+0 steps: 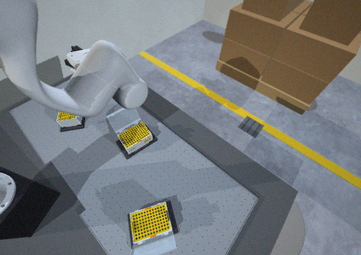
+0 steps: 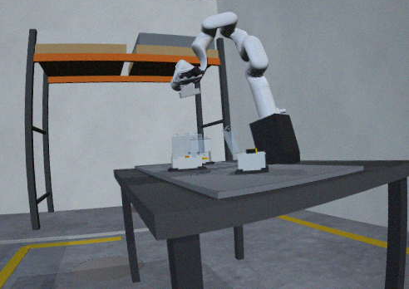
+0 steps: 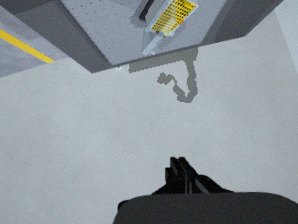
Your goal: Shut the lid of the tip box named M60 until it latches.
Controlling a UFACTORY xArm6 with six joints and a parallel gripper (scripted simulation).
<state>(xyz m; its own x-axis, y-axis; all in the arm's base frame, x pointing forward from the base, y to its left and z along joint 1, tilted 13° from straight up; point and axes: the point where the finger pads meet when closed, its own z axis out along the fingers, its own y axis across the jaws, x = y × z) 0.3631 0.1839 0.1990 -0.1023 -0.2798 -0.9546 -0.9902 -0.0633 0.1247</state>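
Observation:
Three tip boxes with yellow tip racks sit on dark holder plates on the table. In the top view one is at the near edge, one in the middle, and one at the far left, partly hidden by my arm. All three lids look open. The stickers are too small to read, so I cannot tell which box is M60. My gripper is shut on nothing, high above the far boxes. In the wrist view its fingers face a blank wall, with one open box at the top.
The robot's black base stands at the back of the table. A shelf rack with orange beams is behind the table. Stacked cardboard boxes stand on the floor beyond a yellow line.

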